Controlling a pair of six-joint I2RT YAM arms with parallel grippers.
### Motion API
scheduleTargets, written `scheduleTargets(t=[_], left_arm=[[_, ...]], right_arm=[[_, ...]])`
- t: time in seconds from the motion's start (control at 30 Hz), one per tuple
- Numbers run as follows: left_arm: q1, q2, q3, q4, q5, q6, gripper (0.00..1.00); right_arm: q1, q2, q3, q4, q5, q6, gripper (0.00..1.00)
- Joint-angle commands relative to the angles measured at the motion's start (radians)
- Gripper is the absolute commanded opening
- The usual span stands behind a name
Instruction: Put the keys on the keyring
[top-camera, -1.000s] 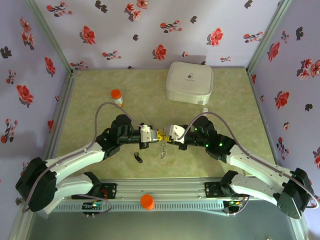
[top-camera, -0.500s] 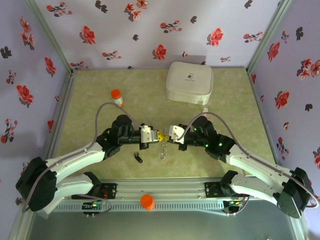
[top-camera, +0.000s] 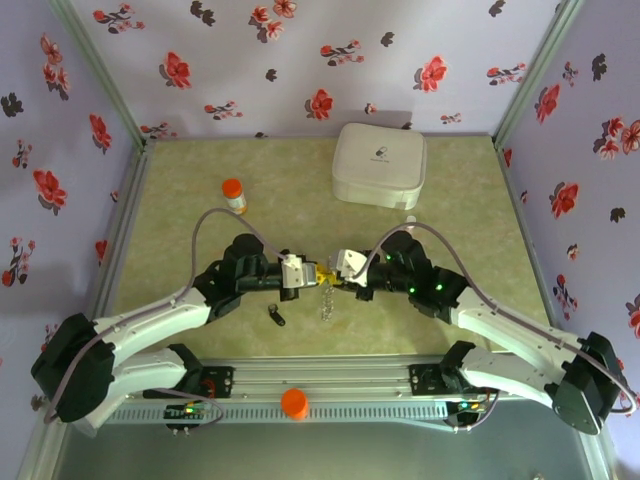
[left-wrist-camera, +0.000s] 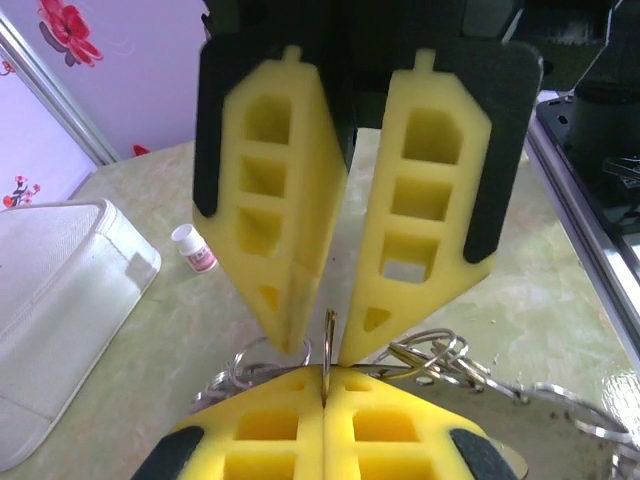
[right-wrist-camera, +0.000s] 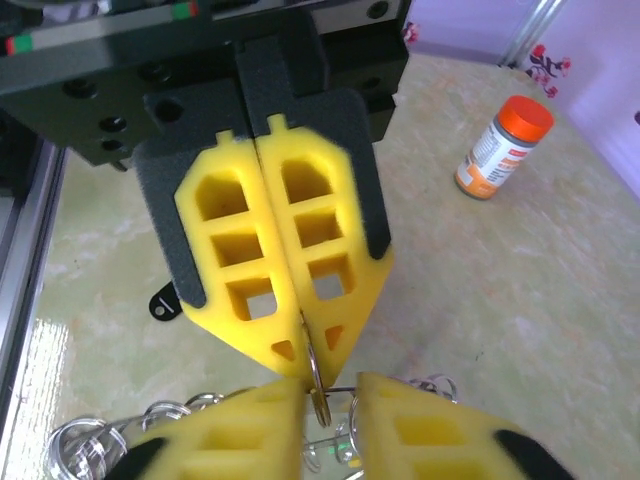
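Not much has changed since the earlier frame from the overhead cam. Both arms have nudged a touch, and the left tool (top-camera: 314, 272) and right tool (top-camera: 338, 272) are still nose to nose mid-worktop. The right tool's pads are still a bit apart.

Left tool is clamped shut, pinching a thin wire loop that I'd say is the end of the keyring (top-camera: 326, 298). The rest of the chain dangles below the two tips, and I can't tell if its bottom end touches the worktop. Right tool is slightly open, with its pads either side of that same loop and not squeezing it as far as I can see.

Progress-wise I'd call it early or middle. A black key (top-camera: 278, 316) is lying loose on the worktop just left of the hanging chain, so that one's definitely still to do. I can't make out any coloured key heads on the chain, it's too small and tangled. My guess is they're busy getting the ring held or opened so a key can go on.

The worktop (top-camera: 470, 230) is a pale green marbled sheet, a bit glossy. There's an orange-capped bottle (top-camera: 233, 193) back left, a white rounded box (top-camera: 380, 165) at the back, and a tiny white bottle (left-wrist-camera: 195, 248) just in front of it. All three sit well apart from the action. Lilac wallpaper (top-camera: 300, 60) with red and dark flowers closes in three sides, and there's a metal rail (top-camera: 340, 375) along the near edge where the arms are bolted
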Motion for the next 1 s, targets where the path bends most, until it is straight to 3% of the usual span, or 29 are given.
scheduleTargets(t=[0.0,0.2,0.37,0.47,0.57,0.67,0.83,0.97], left_arm=[[-0.009,-0.057,-0.004,0.062,-0.09,-0.016,0.0],[-0.006,-0.162,-0.059,0.036,-0.39,-0.09,0.0],[0.001,-0.233,-0.116,0.03,-0.647,-0.172,0.0],[0.027,-0.276,-0.14,0.023,-0.757,-0.258,0.0],[0.078,-0.315,-0.159,0.002,-0.802,-0.313,0.0],[0.107,-0.337,-0.17,0.003,-0.858,-0.354,0.0],[0.119,-0.341,-0.181,0.032,-0.878,-0.357,0.0],[0.131,-0.35,-0.19,0.045,-0.897,-0.37,0.0]], right_arm=[[0.009,-0.074,0.004,0.007,0.047,0.029,0.32],[0.004,-0.157,0.029,-0.027,0.267,0.246,0.44],[0.026,-0.074,0.056,-0.124,0.223,0.317,0.42],[0.068,-0.015,0.007,-0.055,0.198,0.399,0.42],[0.14,0.065,-0.042,0.068,0.192,0.467,0.43],[0.23,0.18,-0.031,0.115,0.264,0.496,0.45],[0.366,0.414,0.045,0.157,0.318,0.445,0.48],[0.39,0.554,0.117,0.187,0.336,0.431,0.5]])
